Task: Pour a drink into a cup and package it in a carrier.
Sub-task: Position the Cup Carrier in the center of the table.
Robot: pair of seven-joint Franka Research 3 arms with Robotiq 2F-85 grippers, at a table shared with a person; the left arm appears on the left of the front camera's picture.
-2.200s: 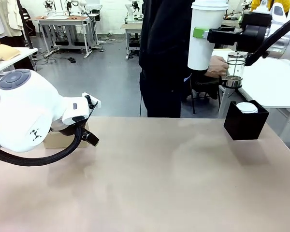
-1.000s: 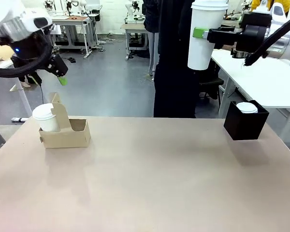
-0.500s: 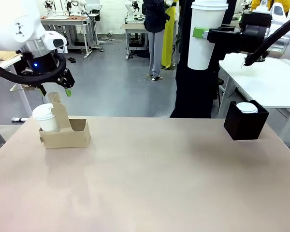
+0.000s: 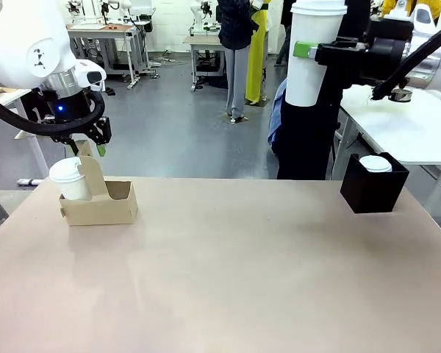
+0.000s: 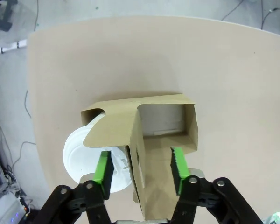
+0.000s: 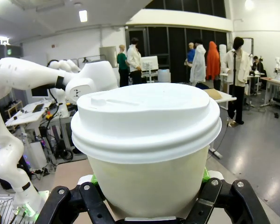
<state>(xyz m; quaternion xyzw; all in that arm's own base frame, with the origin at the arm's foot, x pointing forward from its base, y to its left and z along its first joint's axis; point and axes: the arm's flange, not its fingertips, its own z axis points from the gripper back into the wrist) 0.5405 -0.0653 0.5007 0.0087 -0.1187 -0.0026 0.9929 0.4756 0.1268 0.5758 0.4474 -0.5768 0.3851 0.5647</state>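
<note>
My left hand (image 4: 92,149) hangs spread astride the tall handle panel of the carrier (image 4: 106,209), pads clear on both sides. The carrier sits at 10 o'clock by the left edge of the worktop (image 4: 228,279), with a capped cup (image 4: 70,179) in its outer slot. My right hand (image 4: 309,51) is high at 1 o'clock, clenched on a white lidded cup (image 4: 312,73). The worktop's middle lies open.
</note>
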